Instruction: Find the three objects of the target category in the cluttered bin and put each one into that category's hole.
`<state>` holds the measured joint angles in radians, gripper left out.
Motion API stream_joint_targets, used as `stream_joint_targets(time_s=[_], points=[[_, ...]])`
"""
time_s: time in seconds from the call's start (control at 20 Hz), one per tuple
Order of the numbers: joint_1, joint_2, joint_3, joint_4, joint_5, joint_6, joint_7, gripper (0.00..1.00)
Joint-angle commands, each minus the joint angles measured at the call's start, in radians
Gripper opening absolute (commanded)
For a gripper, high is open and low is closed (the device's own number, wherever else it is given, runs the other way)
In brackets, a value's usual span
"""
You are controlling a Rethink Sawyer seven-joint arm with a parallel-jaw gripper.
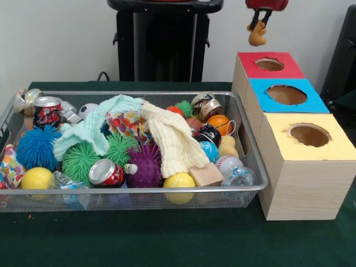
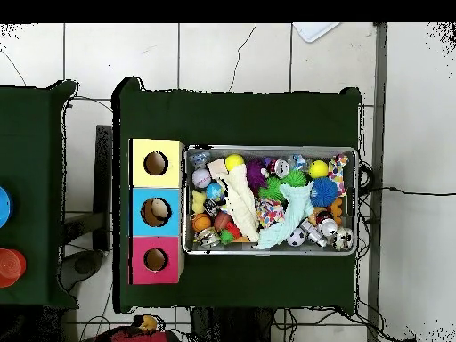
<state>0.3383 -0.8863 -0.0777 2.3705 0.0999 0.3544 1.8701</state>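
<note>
We see the pincer (image 1: 259,22) closed on a tan-brown teddy bear (image 1: 257,36), hanging low at 11 o'clock from the red box's hole (image 1: 269,64). The wire basket (image 1: 251,161) sits on the worktop (image 1: 167,239), with a yellow duck (image 1: 227,146) inside.

Front view looks low across the table at the wire bin (image 1: 133,150), close. Overhead view looks straight down from high up; both share bin (image 2: 270,199) and boxes (image 2: 156,212).

Robotics lab: pedestal (image 1: 164,39), green-clothed table (image 1: 167,239), tiled floor (image 2: 232,53).
</note>
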Motion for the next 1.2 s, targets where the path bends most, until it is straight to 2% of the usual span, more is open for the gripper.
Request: stream_joint_targets(time_s=[0.05, 0.2, 0.3, 0.5, 0.8, 1.2], points=[[0.015, -0.06, -0.019, -0.166, 0.074, 0.131, 0.246, 0.0], [0.03, -0.052, -0.044, -0.201, 0.069, 0.15, 0.252, 0.0], [0.014, -0.027, -0.023, -0.218, 0.083, 0.115, 0.239, 0.0], [0.014, 0.021, -0.034, -0.296, 0.09, 0.127, 0.242, 0.0], [0.018, 0.037, -0.047, -0.341, 0.09, 0.145, 0.235, 0.0], [0.0, 0.104, -0.099, -0.501, 0.034, 0.263, 0.189, 0.0]])
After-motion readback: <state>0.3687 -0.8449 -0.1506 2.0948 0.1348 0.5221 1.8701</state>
